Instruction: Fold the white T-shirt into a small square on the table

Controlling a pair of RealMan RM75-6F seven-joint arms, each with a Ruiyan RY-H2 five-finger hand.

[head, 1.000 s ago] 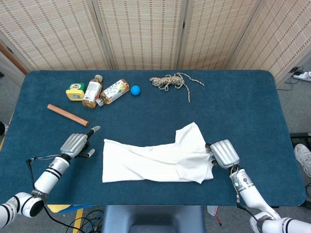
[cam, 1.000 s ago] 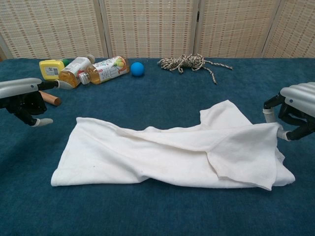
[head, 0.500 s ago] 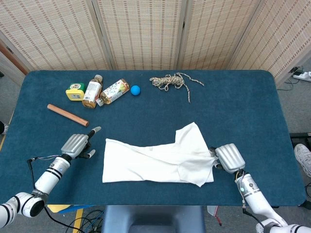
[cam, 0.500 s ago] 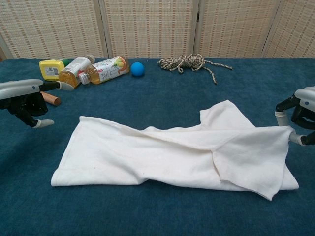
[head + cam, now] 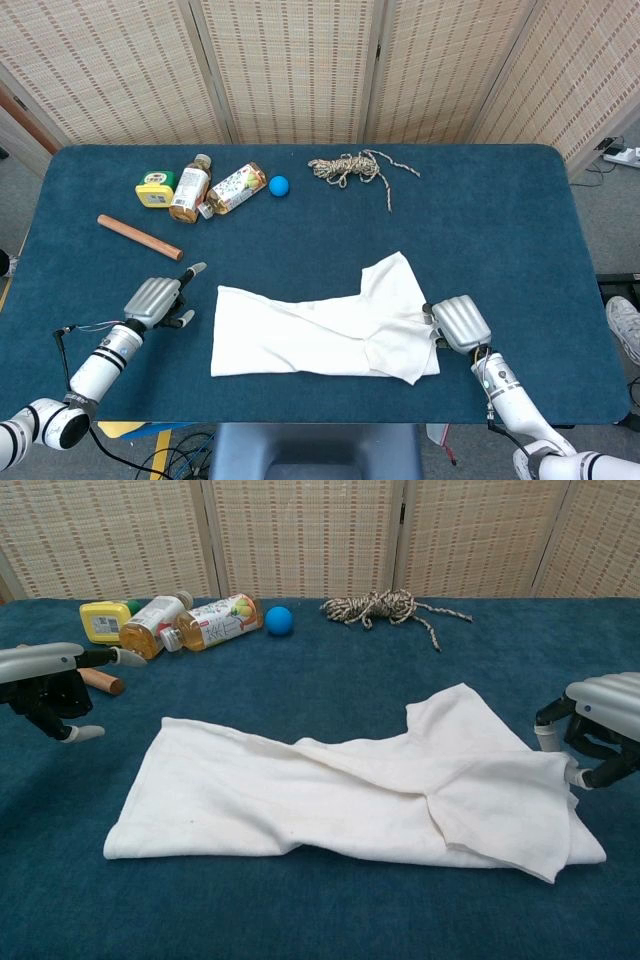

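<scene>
The white T-shirt lies lengthwise across the table's front middle, bunched into a long strip with one sleeve sticking out toward the back. In the chest view the T-shirt has a folded flap at its right end. My right hand sits at that right edge, and its curled fingers pinch the hem. My left hand hovers a little left of the shirt's left edge and holds nothing. In the chest view one finger of the left hand points forward and its thumb is spread.
A wooden rod lies behind my left hand. Two bottles, a yellow container and a blue ball sit at the back left. A rope bundle lies at the back middle. The table is blue felt.
My right hand pulled the shirt's right edge outward, then came back left with it, and the right flap shifted and flattened. The left hand has barely moved.
</scene>
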